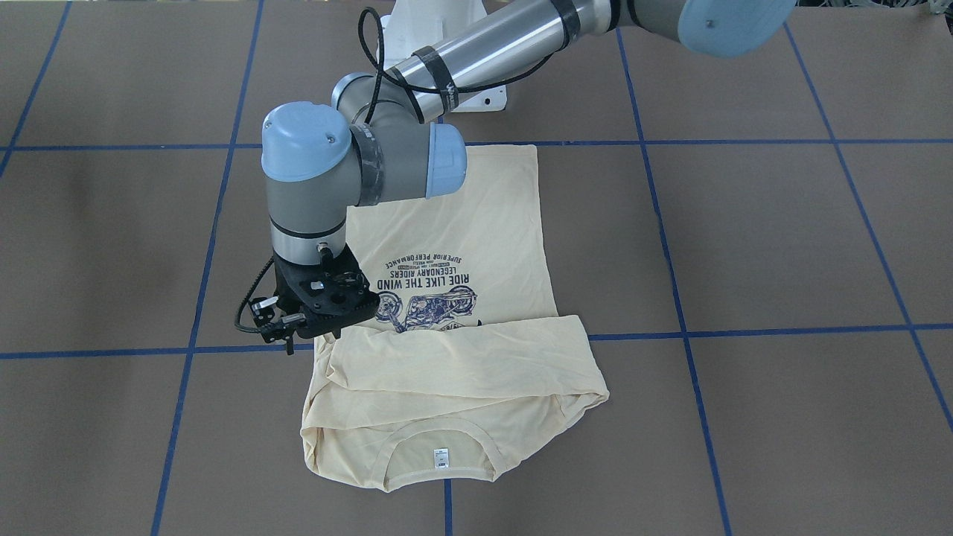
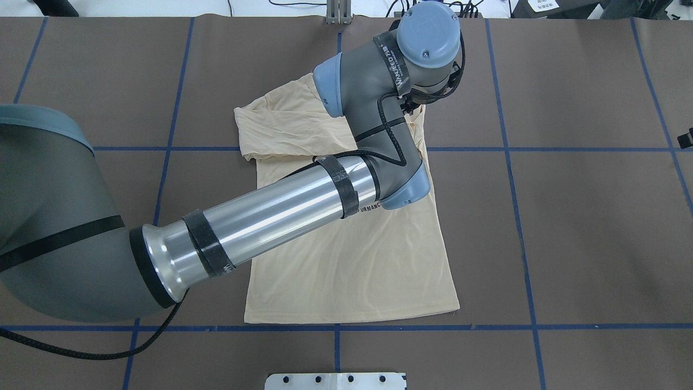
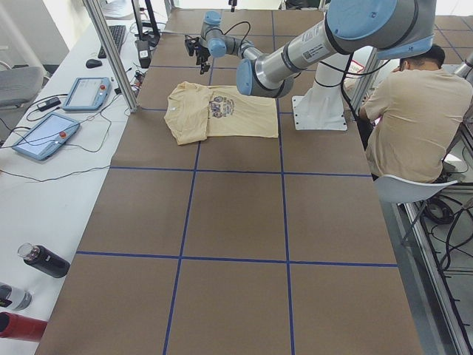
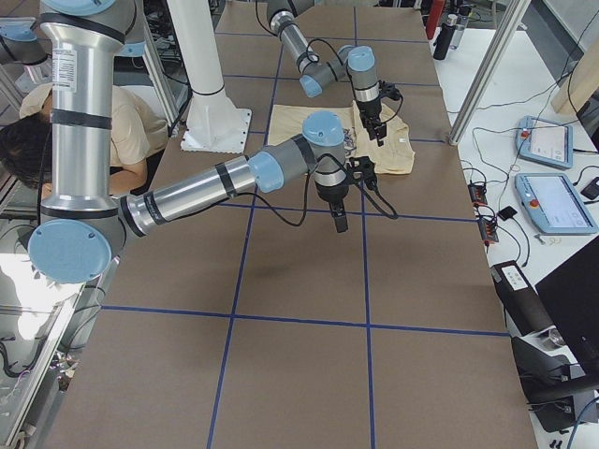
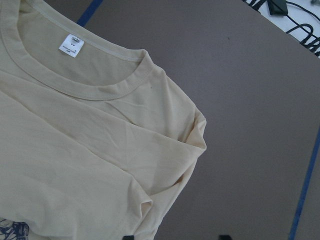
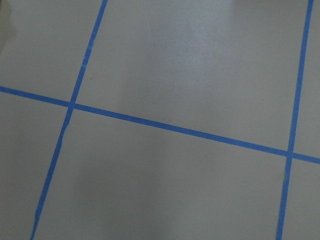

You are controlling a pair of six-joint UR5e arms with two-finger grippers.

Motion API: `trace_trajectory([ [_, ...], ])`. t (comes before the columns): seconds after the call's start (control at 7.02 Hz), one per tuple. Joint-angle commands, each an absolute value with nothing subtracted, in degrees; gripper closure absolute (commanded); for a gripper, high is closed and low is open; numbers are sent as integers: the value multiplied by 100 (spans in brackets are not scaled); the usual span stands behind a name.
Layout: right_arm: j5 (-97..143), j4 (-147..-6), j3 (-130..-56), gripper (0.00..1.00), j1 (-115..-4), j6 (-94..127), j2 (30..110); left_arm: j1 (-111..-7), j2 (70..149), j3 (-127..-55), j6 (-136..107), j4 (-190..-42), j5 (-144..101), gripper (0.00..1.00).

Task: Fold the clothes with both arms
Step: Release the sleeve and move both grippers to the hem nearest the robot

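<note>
The clothes, a pale cream-yellow shirt [image 1: 476,223], lie flat on the brown table with the navy print up. The sleeves are folded across the chest [image 1: 461,357]. The neck and its white label [image 5: 71,46] are at the end far from the robot. My left arm reaches across the shirt [image 2: 352,260] to its shoulder edge. The left gripper [image 1: 287,333] hovers well above that edge, open, with nothing between its fingertips [image 5: 129,236]. My right gripper [image 4: 340,223] hangs over bare table short of the shirt [image 4: 393,154]; whether it is open or shut I cannot tell.
Blue tape lines [image 6: 175,129] grid the brown table. The white pedestal [image 1: 439,45] stands behind the shirt's hem. A seated person [image 3: 406,111] is beside the base. Control tablets [image 3: 44,137], cables and bottles [image 3: 44,260] lie on the side bench past a metal post [image 3: 111,52].
</note>
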State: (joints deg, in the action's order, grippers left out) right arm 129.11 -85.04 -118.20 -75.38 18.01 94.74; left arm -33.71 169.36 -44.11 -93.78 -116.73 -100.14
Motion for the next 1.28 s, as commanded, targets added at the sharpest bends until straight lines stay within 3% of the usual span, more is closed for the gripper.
trace_trajectory([
  [0.0, 13129, -8229, -11918, 0, -7471, 2631, 9379, -3349, 16099, -5792, -8320, -11297, -10473, 0],
  [0.29, 12948, -7194, -11962, 0, -6623, 4377, 9317, -3357, 14459, -8345, -7423, -10235, -10494, 0],
  [0.57, 12046, -7146, -12618, 0, -5438, 5802, 9316, -3375, 12664, -10555, -6805, -9924, -10512, 0],
  [0.86, 10442, -7163, -12989, 0, -3718, 7113, 9325, -3297, 11423, -11650, -6706, -9984, -10503, 0],
  [1.14, 8770, -7277, -13017, 0, -2108, 7994, 9351, -2780, 10543, -11848, -6846, -10647, -10128, 0],
])
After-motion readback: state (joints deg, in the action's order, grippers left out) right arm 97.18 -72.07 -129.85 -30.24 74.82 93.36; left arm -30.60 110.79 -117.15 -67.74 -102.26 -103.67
